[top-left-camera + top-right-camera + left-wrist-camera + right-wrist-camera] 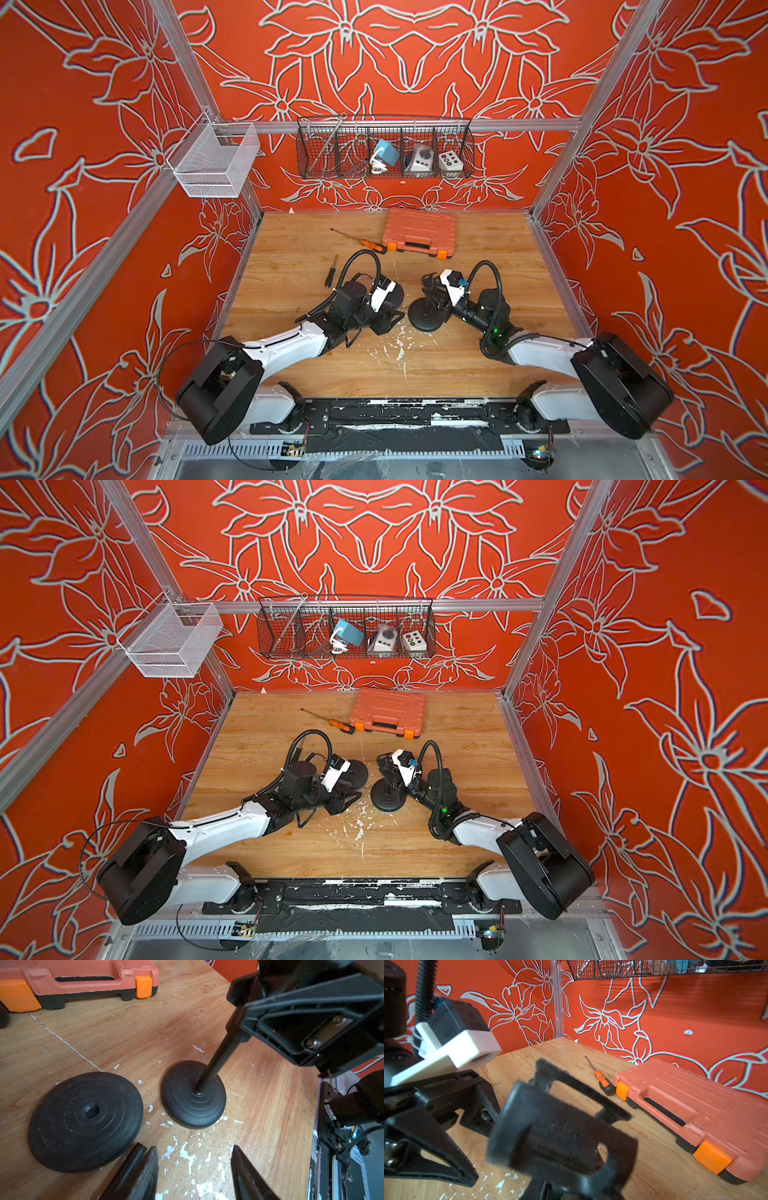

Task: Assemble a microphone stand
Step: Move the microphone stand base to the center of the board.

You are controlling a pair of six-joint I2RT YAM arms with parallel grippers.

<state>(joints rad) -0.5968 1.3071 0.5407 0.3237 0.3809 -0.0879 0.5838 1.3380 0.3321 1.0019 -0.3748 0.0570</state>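
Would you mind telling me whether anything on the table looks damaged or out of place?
White flakes litter the wooden table near the stand base, like chipped paint. A second base lies beside it with its centre hole empty.

L hand point(191, 1153) low, fingers apart; R hand point(433, 290) raised, fingers closed; both arms fwd, angled inward.

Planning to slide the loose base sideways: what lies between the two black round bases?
Nothing but bare wooden tabletop with white flecks separates the empty base from the base carrying the pole; the left wrist view shows it.
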